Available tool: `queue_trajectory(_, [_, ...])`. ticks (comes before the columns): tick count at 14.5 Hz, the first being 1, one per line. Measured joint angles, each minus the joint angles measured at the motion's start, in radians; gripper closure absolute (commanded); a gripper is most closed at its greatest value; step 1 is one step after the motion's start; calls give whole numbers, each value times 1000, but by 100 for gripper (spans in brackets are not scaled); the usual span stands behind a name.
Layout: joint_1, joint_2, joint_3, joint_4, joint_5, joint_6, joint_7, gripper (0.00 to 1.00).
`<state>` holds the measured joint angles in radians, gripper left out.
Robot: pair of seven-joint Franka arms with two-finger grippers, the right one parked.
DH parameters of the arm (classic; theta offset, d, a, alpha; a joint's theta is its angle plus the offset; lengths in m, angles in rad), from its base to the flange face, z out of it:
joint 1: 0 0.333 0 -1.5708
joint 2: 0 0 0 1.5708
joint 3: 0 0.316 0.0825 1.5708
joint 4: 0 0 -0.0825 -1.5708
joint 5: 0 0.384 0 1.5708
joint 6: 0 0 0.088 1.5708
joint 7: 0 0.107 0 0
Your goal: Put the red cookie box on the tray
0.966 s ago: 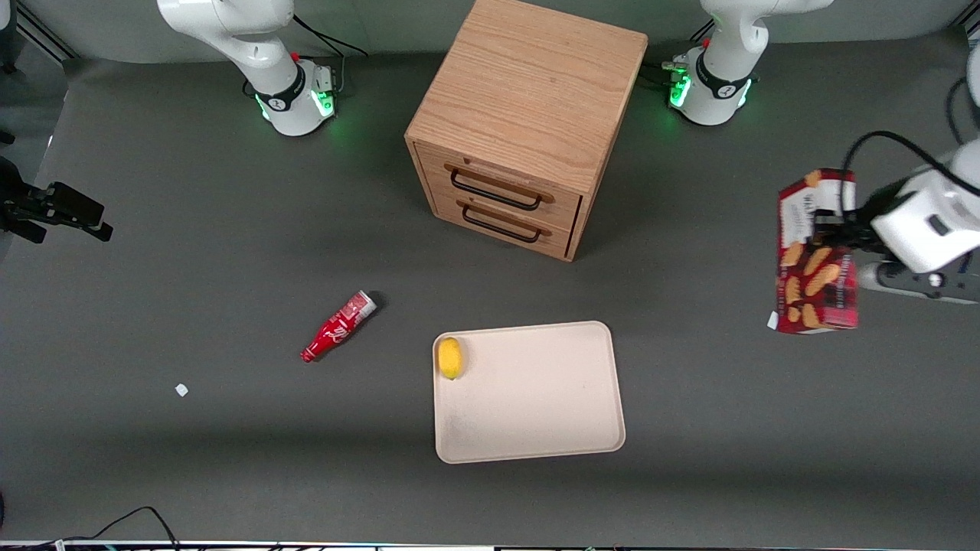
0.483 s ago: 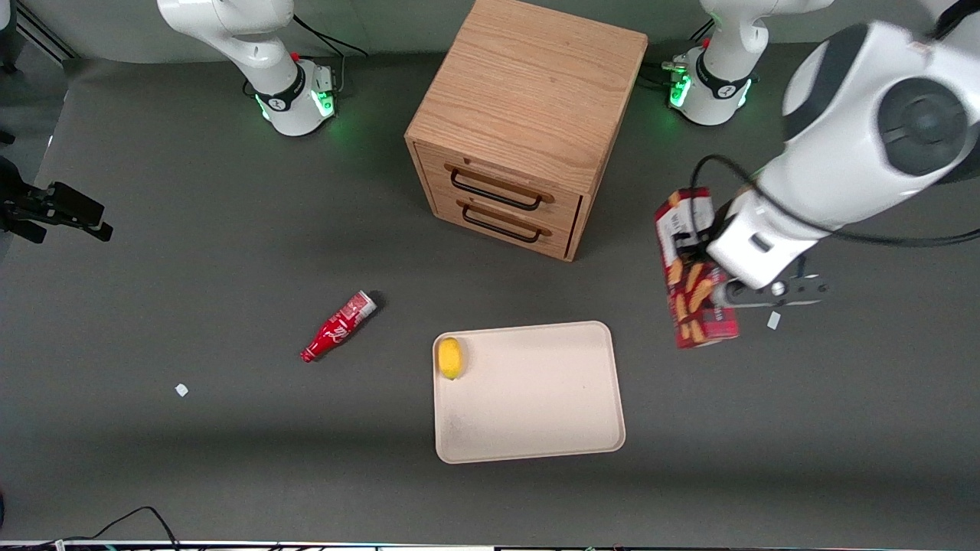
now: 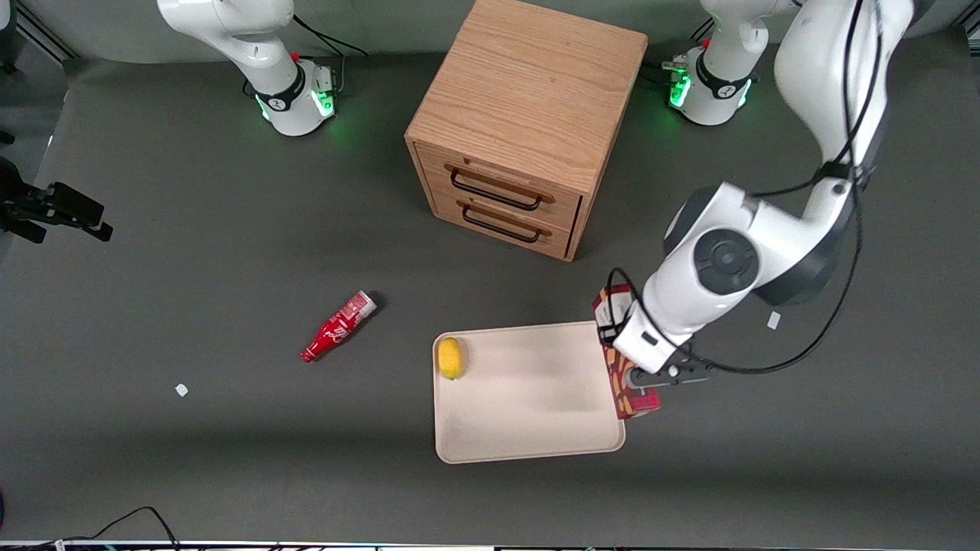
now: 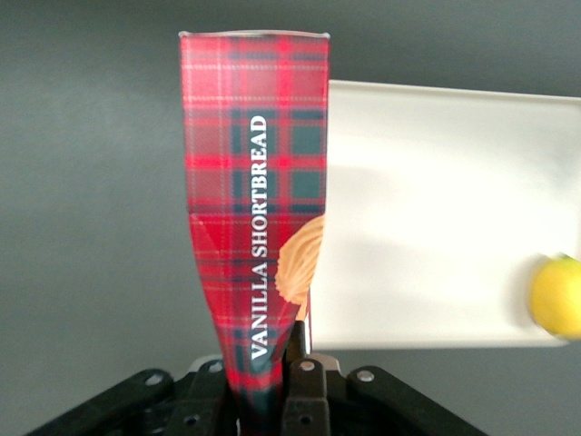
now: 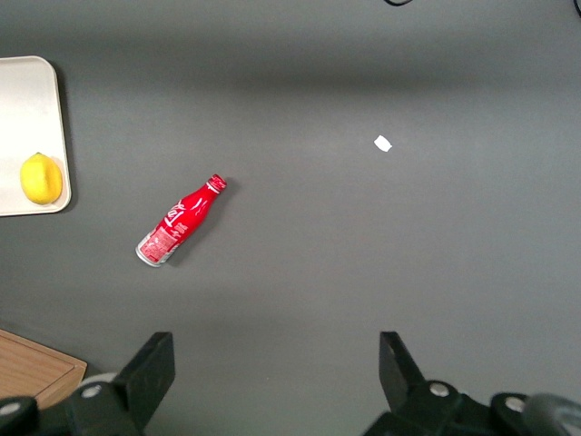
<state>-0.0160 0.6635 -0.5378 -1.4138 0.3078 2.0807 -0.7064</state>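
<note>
While the left arm reaches in over the table, I see its gripper (image 3: 641,366) clamped on the red cookie box (image 3: 626,386), holding it in the air over the tray's (image 3: 528,436) short edge on the working arm's side. From the front camera most of the box is covered by the wrist housing; only its white end near the cabinet (image 3: 521,130) and its plaid end nearer the camera stick out. In the wrist camera the box (image 4: 254,209) runs straight away from the gripper (image 4: 272,400), its narrow plaid side with the words "VANILLA SHORTBREAD" facing the lens, and the carton is pinched in where the jaws grip it. One black finger (image 4: 307,391) presses against the side with the cookie picture. The tray (image 4: 436,272) lies below and beside the box there, cream and mostly bare.

A lemon (image 3: 450,357) sits in the tray's corner toward the parked arm's end and the back edge of the table; I catch it again in the wrist camera (image 4: 556,297). The tray rests nearer the front edge of the tabletop than the wooden cabinet, which stands mid-table toward the back edge with two drawers and dark handles. A red soda bottle (image 3: 338,327) lies on its side on the grey tabletop, toward the parked arm's end from the tray. A small white scrap (image 3: 181,390) lies farther that way, and another scrap (image 3: 773,320) toward the working arm's end.
</note>
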Motion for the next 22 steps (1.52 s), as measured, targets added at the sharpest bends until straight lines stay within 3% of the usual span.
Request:
queue_trajectory(4, [-18, 144, -2, -4, 185, 151, -115, 100])
queue_trajectory(8, [-21, 190, -3, -4, 245, 173, -130, 100])
queue_trajectory(9, [-21, 191, -3, -4, 252, 176, -130, 85])
queue_trajectory(10, [-22, 192, -3, -4, 255, 181, -130, 36])
queue_trajectory(11, [-22, 194, -3, -5, 257, 184, -130, 6])
queue_trajectory(12, [-22, 195, -3, -5, 258, 186, -130, 0])
queue_trajectory(17, [-23, 193, -4, -3, 259, 183, -136, 0])
queue_trajectory(20, [-19, 155, -14, 10, 254, 90, -146, 0])
queue_trajectory(22, [-13, 94, -25, 16, 208, 10, -140, 0])
